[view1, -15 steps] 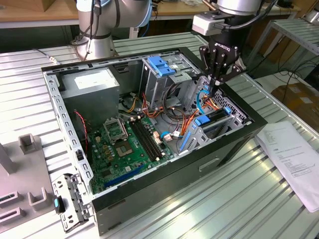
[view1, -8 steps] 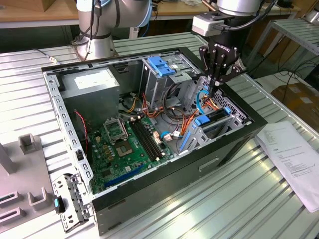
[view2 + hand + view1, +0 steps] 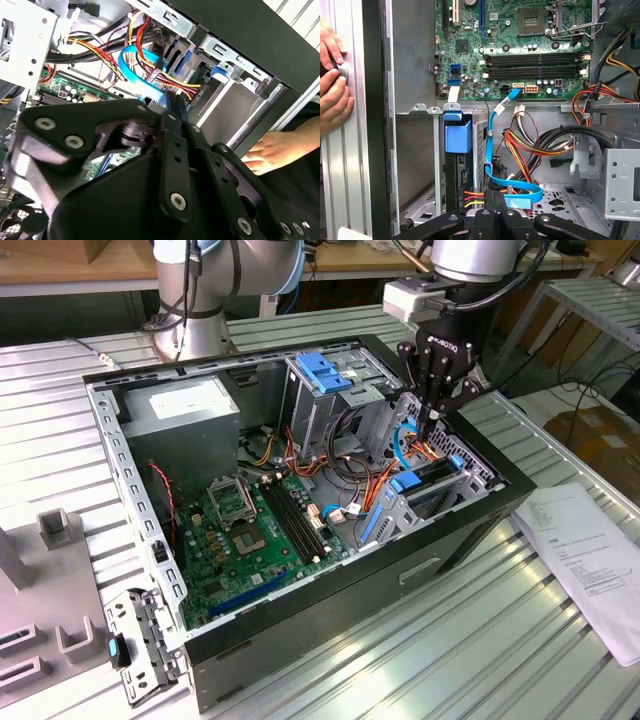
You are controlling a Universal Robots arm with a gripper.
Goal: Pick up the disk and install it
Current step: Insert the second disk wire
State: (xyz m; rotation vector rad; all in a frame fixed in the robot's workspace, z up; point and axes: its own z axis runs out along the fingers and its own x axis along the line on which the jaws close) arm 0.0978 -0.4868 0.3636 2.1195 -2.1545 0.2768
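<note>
your black pincer (image 3: 492,210) is pressed together over the cables and holds nothing. just beyond it the grey metal hard disk in its bright blue plastic carrier (image 3: 457,150) sits upright in the bay; i judge it stiff, rather heavy and fragile, best held by the blue frame. further is the green motherboard (image 3: 520,45), then the ribbed metal table (image 3: 470,640), where a person's hand (image 3: 332,80) rests.

Case (image 3: 470,540) is matt black outside, bare dull-grey sheet metal inside. Motherboard (image 3: 250,540) is glossy green with shiny metal bits. The gripper (image 3: 432,412) looks like matt black metal with bright screw heads. Disk (image 3: 457,137) has a smooth bright blue plastic rail, and the flat cable (image 3: 495,150) is glossy blue plastic too. Table (image 3: 420,660) is ribbed, brushed metal, with matt white paper (image 3: 590,560) on it.
</note>
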